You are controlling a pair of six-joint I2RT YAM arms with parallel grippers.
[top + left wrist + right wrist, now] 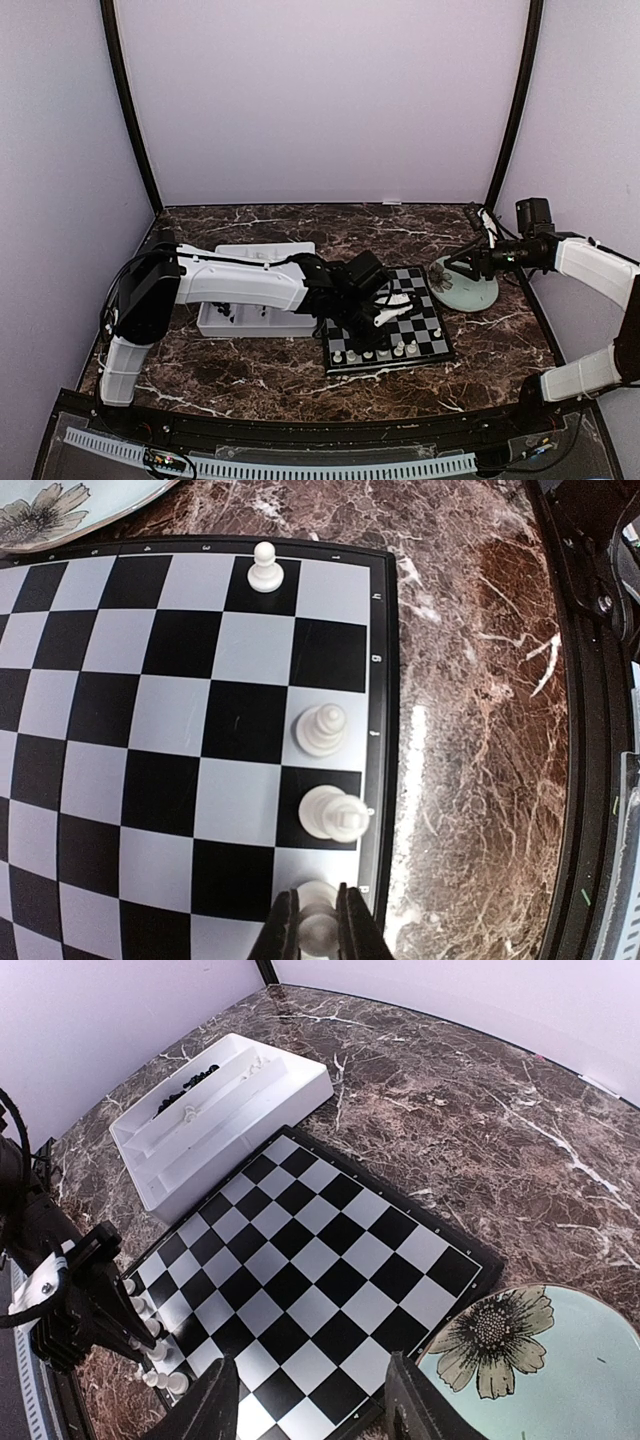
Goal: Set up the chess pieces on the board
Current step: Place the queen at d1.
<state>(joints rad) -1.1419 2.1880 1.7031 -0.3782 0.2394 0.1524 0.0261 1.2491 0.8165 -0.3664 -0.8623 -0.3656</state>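
Observation:
The black and silver board [421, 301] lies in the middle of the table. Several white chess pieces [365, 353] stand along its near edge. In the left wrist view my left gripper [316, 902] is shut on a white piece [318, 927] that stands on a light edge square. Two more white pieces [335, 813] stand beyond it in the same row, and a white pawn [265, 567] stands farther off. My right gripper [312, 1360] is open and empty, above the plate beside the board. Black pieces [190, 1080] lie in the tray.
A white rectangular tray [255, 255] sits left of the board, partly under my left arm. A pale green round plate [470, 295] with a flower print sits right of the board. Dark marble table with walls all round.

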